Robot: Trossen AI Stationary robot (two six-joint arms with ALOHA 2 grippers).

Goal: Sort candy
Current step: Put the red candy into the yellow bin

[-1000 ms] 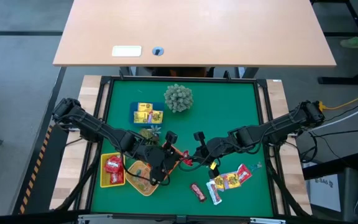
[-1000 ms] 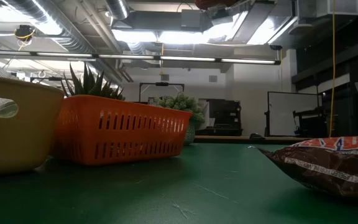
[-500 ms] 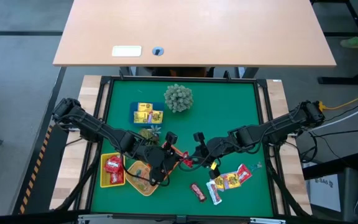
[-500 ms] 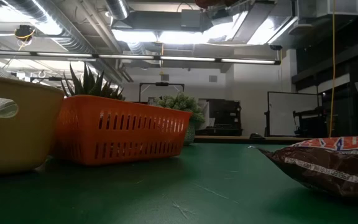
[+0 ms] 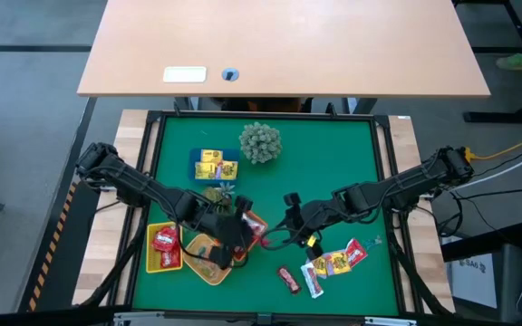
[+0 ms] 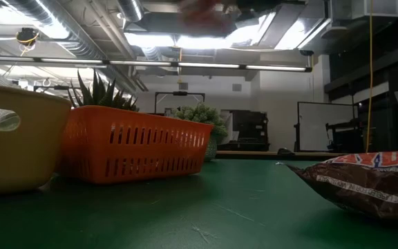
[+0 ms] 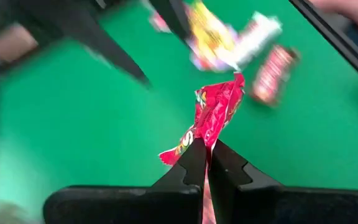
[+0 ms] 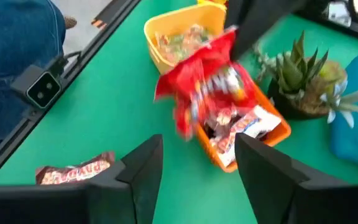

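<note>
- The orange tray [image 5: 214, 246] sits near the front of the green table [image 5: 333, 163]; the right wrist view shows wrapped sweets with red and white wrappers inside it.
- A yellow tray [image 5: 163, 249] stands beyond a pale orange one, toward the table's left edge, with red packets [image 5: 165, 241] in it; the right wrist view shows more pale and greenish pieces in the pale orange tray.
- A blue tray [image 5: 214, 166] farther back holds yellow packets [image 5: 216, 167].
- The left gripper [image 7: 207, 152] is pinched shut on a red candy packet [image 7: 213, 115], held up off the table over the orange tray's right edge — the packet sticks out past the fingertips.
- The right gripper [image 8: 197, 155] hangs just to the right of that packet with its fingers spread apart and nothing between them.
- The surface is a green mat in a dark frame; a pale wooden desk [image 5: 279, 45] stands behind it, and the low view looks across to a room with ceiling lights and dark equipment.
- Loose candy lies at the front right: a dark brown bar [image 5: 287, 279], a white-wrapped piece [image 5: 314, 282], and a colourful cluster [image 5: 341, 258].
- A spiky pale green plant ball [image 5: 260, 142] stands at the back centre, and a small spiky succulent [image 5: 219, 192] sits between the blue tray and the orange one.
- In the low view a brown wrapper [image 6: 365, 181] fills the right foreground.
</note>
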